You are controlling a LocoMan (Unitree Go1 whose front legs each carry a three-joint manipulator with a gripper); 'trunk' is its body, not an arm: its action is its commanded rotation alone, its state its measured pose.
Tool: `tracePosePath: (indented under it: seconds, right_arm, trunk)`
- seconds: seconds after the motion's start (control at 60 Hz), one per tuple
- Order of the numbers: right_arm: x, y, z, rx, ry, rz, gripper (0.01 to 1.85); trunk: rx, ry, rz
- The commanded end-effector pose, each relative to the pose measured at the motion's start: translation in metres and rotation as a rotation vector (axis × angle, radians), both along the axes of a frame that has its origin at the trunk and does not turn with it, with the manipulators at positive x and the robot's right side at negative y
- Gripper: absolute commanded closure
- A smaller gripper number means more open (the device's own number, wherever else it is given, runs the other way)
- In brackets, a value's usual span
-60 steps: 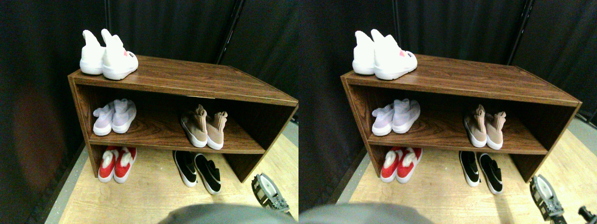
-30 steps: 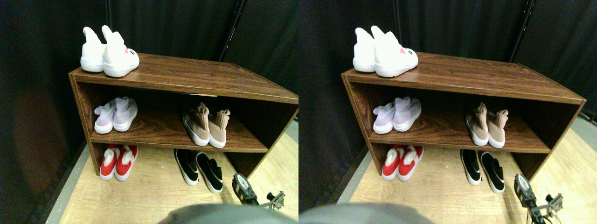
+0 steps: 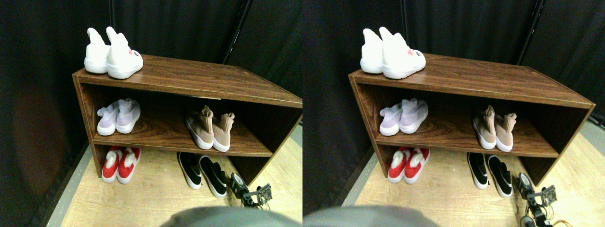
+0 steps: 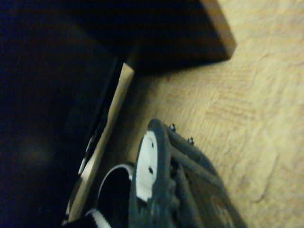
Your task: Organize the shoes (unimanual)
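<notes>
Mostly sorted already: white pair (image 3: pixel 112 56) on the rack (image 3: pixel 198 80) top, pale pair (image 3: pixel 118 117) and tan pair (image 3: pixel 209 128) on the middle shelf, red pair (image 3: pixel 119 164) on the floor under it. Left to tidy, judging by placement: black slip-ons (image 3: pixel 202 172), toes poking out past the front edge. Right gripper (image 3: pixel 250 193) low, just right of them, near the rack's side panel; fingers' spread impossible to tell. Tight room there, open floor (image 3: pixel 142 203) nearer

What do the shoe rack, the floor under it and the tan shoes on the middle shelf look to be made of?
Shoe rack: dark wood or wood-look laminate, with a streaked grain and slight sheen. Floor: pale wood-look planks, matte, with faint grain; which of the two cannot be told. Tan shoes: soft knit uppers with slouching sock collars, on white, probably rubber soles.
</notes>
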State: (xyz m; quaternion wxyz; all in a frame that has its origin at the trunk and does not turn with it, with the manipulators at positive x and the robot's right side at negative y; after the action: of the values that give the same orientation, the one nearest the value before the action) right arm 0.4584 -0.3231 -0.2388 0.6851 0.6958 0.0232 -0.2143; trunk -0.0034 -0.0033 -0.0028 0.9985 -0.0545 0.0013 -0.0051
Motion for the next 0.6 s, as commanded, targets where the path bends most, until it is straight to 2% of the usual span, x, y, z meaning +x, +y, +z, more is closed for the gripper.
tracePosePath:
  seconds: [0.017, 0.183, 0.25, 0.333, 0.6]
  right_arm:
    - [0.01, 0.004, 0.003, -0.005, -0.06, 0.031, 1.8]
    - [0.016, 0.016, 0.002, -0.013, -0.033, 0.052, 1.8]
    - [0.018, 0.025, 0.003, -0.014, -0.024, 0.06, 1.8]
    - [0.02, 0.032, 0.0, 0.025, -0.03, 0.041, 1.8]
    - [0.022, 0.04, -0.001, 0.042, -0.045, 0.063, 1.8]
  trunk:
    - [-0.028, 0.01, 0.031]
    - [-0.036, 0.012, 0.051]
    - [-0.044, 0.017, 0.064]
    - [-0.048, 0.018, 0.071]
    - [-0.051, 0.015, 0.076]
